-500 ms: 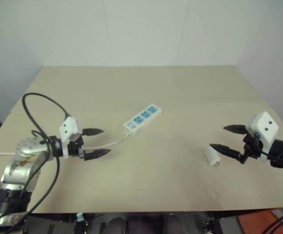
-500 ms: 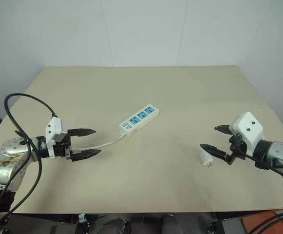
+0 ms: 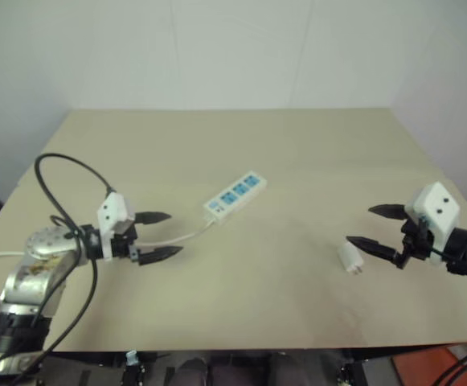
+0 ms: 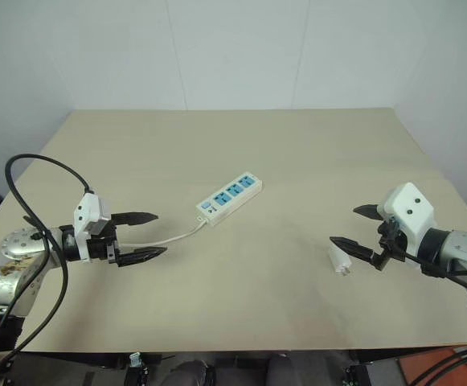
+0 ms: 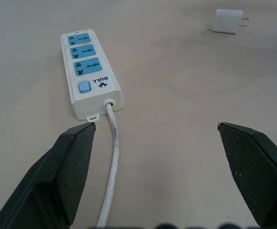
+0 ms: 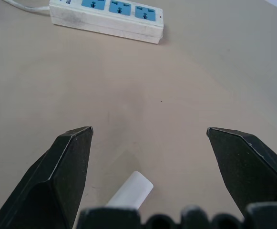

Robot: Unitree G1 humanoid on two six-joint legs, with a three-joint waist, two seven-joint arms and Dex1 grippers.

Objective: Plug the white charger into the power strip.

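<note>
Both end effectors gape empty; we should drop the right end effector (image 4: pixel 355 227) squarely over the white charger (image 4: pixel 340 260), power strip (image 4: pixel 229 196) at ten o'clock.

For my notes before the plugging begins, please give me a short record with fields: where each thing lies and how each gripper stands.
table: beige top
power strip: flat near the middle, three blue sockets empty
cord: runs from the strip toward the robot's left
charger: lying on the table on the right, unplugged
left gripper: open, empty, beside the cord
right gripper: open, empty, just at the charger
</note>
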